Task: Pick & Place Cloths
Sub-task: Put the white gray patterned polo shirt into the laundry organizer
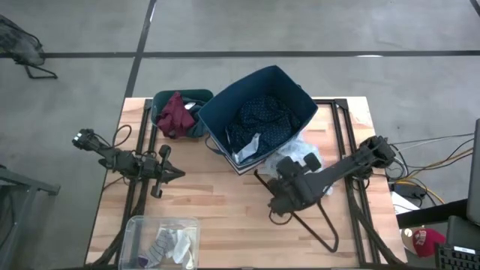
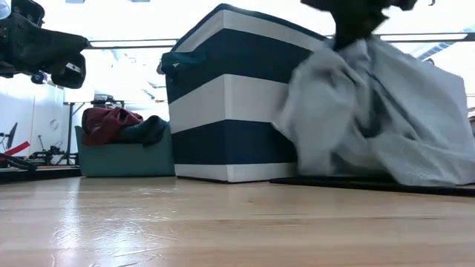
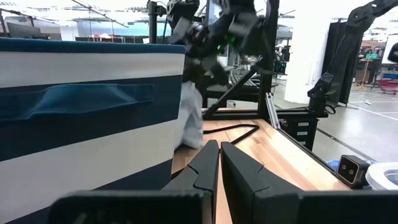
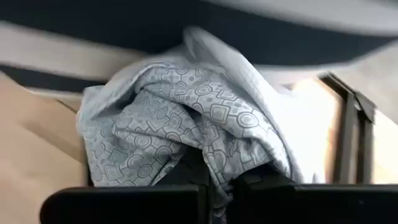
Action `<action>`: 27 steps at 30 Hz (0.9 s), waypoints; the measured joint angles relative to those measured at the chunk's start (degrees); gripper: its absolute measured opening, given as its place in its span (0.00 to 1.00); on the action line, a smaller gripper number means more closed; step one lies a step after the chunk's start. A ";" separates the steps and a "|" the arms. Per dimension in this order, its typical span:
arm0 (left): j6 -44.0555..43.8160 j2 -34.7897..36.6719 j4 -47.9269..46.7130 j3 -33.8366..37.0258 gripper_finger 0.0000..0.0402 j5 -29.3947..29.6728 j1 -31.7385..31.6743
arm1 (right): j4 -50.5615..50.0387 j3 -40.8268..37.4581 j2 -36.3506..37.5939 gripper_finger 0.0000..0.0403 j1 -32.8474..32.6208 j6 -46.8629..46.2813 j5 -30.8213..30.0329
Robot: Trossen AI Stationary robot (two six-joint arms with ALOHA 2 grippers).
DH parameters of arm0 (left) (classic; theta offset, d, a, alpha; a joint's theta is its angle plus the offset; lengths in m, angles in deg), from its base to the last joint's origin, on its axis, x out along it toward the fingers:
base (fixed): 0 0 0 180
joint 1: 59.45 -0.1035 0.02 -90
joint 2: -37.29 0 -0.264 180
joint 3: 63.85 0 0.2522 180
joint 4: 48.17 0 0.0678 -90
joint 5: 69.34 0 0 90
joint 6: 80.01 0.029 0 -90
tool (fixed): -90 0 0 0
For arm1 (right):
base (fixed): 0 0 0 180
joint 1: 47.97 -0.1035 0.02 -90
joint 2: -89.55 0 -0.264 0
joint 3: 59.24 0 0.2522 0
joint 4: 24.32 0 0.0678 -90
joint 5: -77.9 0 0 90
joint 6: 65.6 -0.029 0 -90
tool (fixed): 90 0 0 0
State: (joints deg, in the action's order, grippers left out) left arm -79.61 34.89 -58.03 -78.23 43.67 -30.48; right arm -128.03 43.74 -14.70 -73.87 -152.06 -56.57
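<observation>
A pale blue-white patterned shirt (image 2: 371,111) hangs bunched from my right gripper (image 4: 221,180) beside the navy and white fabric box (image 1: 259,112). A navy white-dotted shirt (image 1: 262,120) lies inside the box. A maroon piece (image 1: 174,112) sits in a teal bin (image 1: 196,96). Small white and grey socks (image 1: 169,244) lie in a clear tub (image 1: 135,229). My left gripper (image 3: 219,165) is shut and empty, held above the table's left half and pointing right, past the near side of the box. A thin dark hanger (image 1: 319,225) lies flat on the wood. My right gripper is shut on a bunched fold of the pale shirt near its top (image 4: 214,158), several layers pinched between the two fingers. The fingers come from above, slanting in from the table's right. The shirt hangs slack below them, and its lower folds (image 2: 415,174) reach the table beside the box.
The box stands tilted at the table's far middle, with the teal bin to its left. The clear tub sits at the near left corner. Bare wood (image 1: 225,202) lies between the arms. Dark frame rails (image 1: 349,150) run along the table's right side.
</observation>
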 joint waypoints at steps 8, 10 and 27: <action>0.00 0.01 0.00 0.00 0.06 0.01 -0.02 | 0.30 12.77 0.00 0.02 -0.77 10.32 -3.08; 0.00 -0.01 0.00 0.00 0.06 -0.01 0.00 | 0.58 16.33 0.00 0.02 -0.77 13.45 -4.02; 0.00 0.01 0.00 0.00 0.06 0.01 -0.02 | 6.08 44.63 2.45 0.03 -0.04 40.20 -24.17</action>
State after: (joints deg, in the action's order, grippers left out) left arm -79.61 34.90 -58.03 -78.23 43.69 -30.50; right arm -121.95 88.36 -12.25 -73.91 -111.86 -80.73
